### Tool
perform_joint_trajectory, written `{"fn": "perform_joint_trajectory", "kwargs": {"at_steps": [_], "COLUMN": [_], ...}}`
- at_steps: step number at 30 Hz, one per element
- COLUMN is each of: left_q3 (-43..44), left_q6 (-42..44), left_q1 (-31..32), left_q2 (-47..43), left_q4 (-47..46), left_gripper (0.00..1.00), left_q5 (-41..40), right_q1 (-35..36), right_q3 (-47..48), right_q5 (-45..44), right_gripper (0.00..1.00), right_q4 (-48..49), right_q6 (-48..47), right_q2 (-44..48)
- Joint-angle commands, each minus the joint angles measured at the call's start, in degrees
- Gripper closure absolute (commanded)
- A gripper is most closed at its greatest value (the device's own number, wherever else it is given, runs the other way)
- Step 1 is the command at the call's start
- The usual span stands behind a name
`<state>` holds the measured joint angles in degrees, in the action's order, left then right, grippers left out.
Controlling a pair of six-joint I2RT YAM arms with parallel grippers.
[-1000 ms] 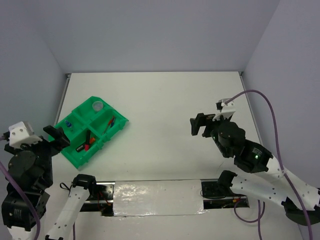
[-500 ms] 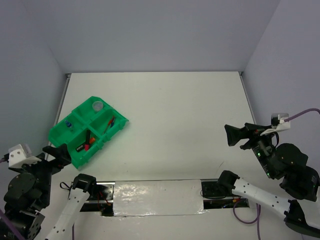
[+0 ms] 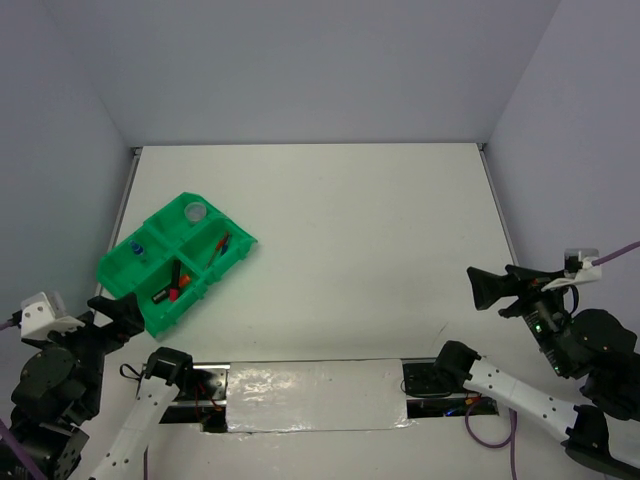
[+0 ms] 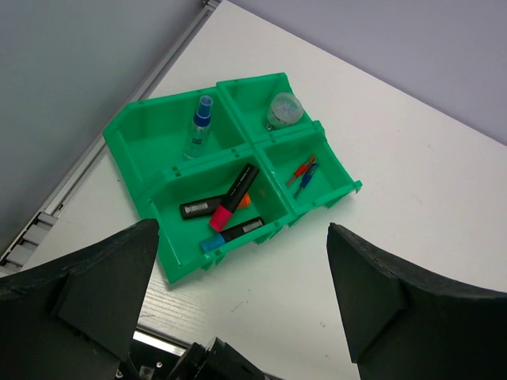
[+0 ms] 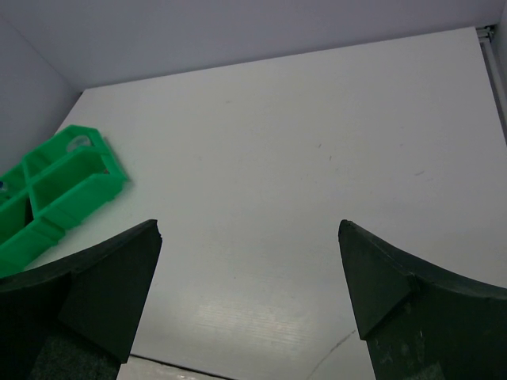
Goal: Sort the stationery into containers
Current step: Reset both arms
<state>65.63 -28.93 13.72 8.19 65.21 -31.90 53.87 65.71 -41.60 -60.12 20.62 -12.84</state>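
The green tray sits at the left of the table, with four compartments. In the left wrist view the tray holds a blue-capped clear bottle, a round clear tub, thin red and blue pens and three black highlighters, each kind in its own compartment. My left gripper is open and empty, hovering near the tray's near corner. My right gripper is open and empty at the near right, far from the tray.
The white table is bounded by grey walls at the back and both sides. A shiny taped strip lies along the near edge between the arm bases. The tray's end shows at the left of the right wrist view.
Both arms have pulled back toward the near edge. The right gripper moved from mid-right down to the near right. The left gripper dropped back from the tray. Both stayed open.
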Motion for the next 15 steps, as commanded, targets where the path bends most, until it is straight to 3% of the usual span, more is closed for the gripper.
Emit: {"fn": "perform_joint_trajectory", "kwargs": {"at_steps": [1, 15], "left_q3": [-0.76, -0.67], "left_q6": [-0.60, 0.01], "left_q1": [0.26, 0.87], "left_q2": [-0.98, -0.89], "left_q4": [-1.49, -2.46], "left_gripper": [0.01, 0.01], "left_q5": [0.00, 0.52], "right_q1": [0.36, 0.36], "right_q3": [1.96, 1.44], "right_q5": [-0.67, -1.29], "right_gripper": [0.00, 0.00], "right_q4": [-1.76, -1.50], "right_q6": [1.35, 0.74], "right_q2": [1.41, 0.45]}}
